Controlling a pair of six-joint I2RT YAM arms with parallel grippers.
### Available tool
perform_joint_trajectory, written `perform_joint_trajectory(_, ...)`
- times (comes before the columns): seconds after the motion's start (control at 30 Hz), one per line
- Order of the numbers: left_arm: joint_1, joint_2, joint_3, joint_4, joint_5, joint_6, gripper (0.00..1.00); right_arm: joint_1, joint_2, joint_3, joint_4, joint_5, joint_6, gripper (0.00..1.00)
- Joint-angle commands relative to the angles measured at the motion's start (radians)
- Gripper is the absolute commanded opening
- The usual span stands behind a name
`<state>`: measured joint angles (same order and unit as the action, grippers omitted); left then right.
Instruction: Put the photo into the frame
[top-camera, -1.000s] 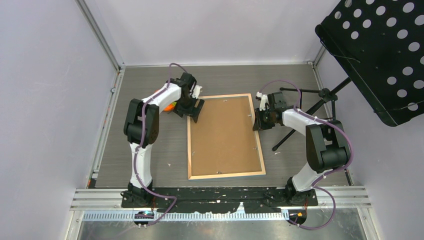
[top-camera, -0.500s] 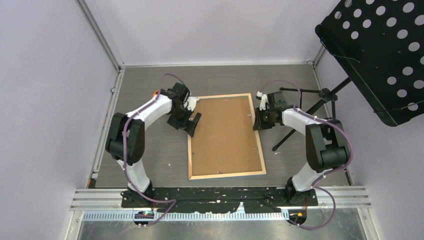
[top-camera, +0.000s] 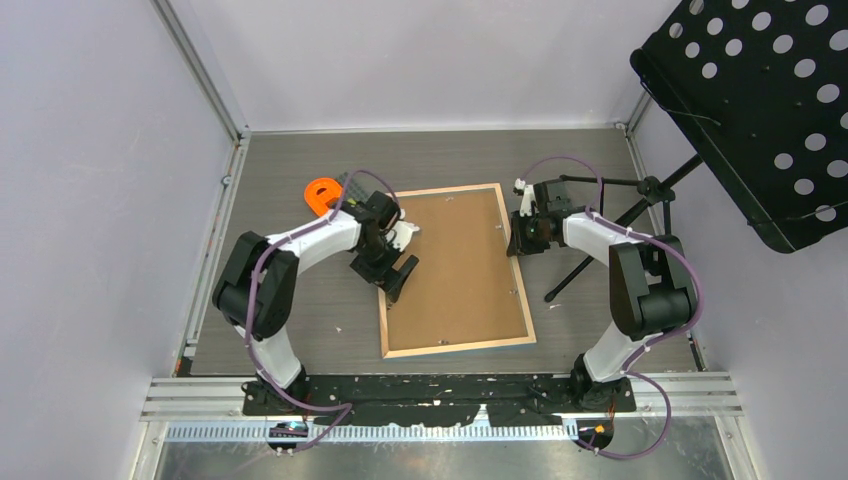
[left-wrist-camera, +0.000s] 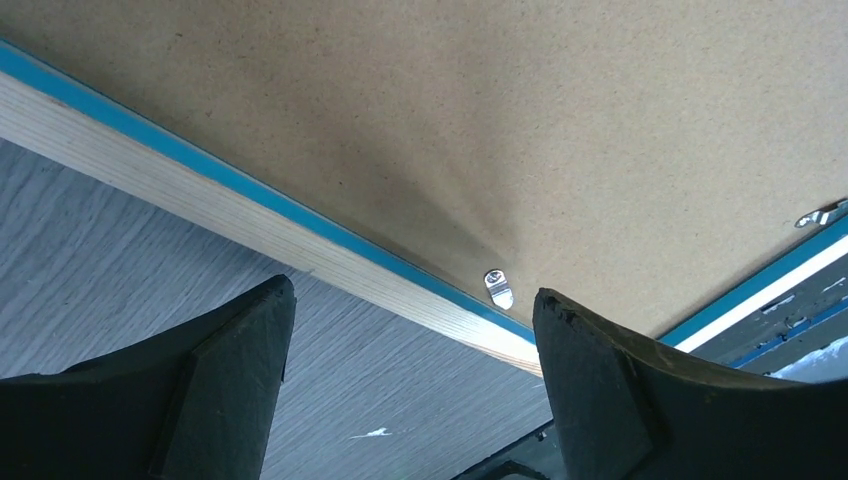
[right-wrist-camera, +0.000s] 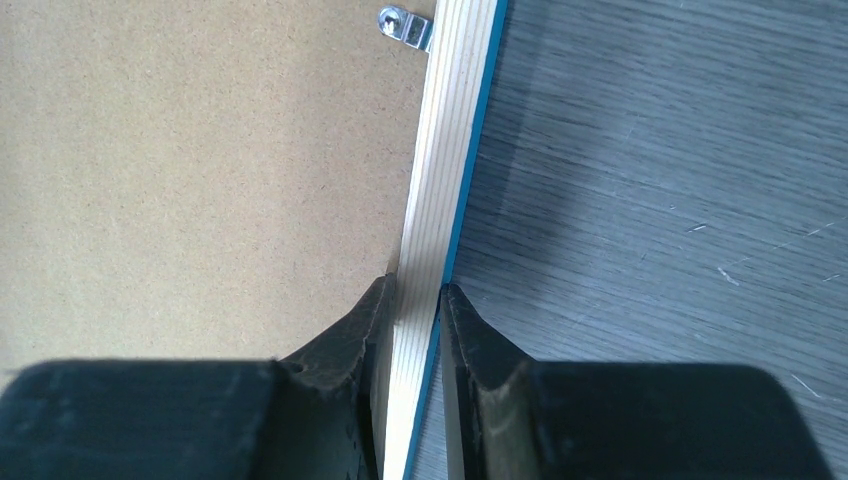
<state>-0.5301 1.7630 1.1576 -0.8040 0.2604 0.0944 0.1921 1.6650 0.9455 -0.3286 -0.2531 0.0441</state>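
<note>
Frame (top-camera: 460, 346) lies back-up, backing board (top-camera: 455, 265) inside it; right gripper (right-wrist-camera: 415, 295) pinches its right rail, left gripper (left-wrist-camera: 412, 295) spread wide over the left rail

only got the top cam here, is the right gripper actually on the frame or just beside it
observer: on it. the right gripper is shut on the frame, one jaw either side of its wood rail.
operator: and the left, holding anything
observer: no. the left gripper is open, jaws wide apart and gripping nothing; the frame's rail runs just ahead of them.
</note>
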Motion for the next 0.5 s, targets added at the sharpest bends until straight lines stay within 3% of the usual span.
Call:
perform_joint_trajectory(0.0, -0.015, -0.056, -0.032, 0.051, -0.028, 0.0, 0.87, -0.006, -0.006, 0.041, 0.054, -0.024, 0.014, 0.06)
perform_joint_trajectory(0.47, -0.07, -0.083, -0.075, 0.088, -0.118, -0.018, 0.85, -0.01, -0.001, 0.039, 0.057, -0.031, 0.009, 0.06)
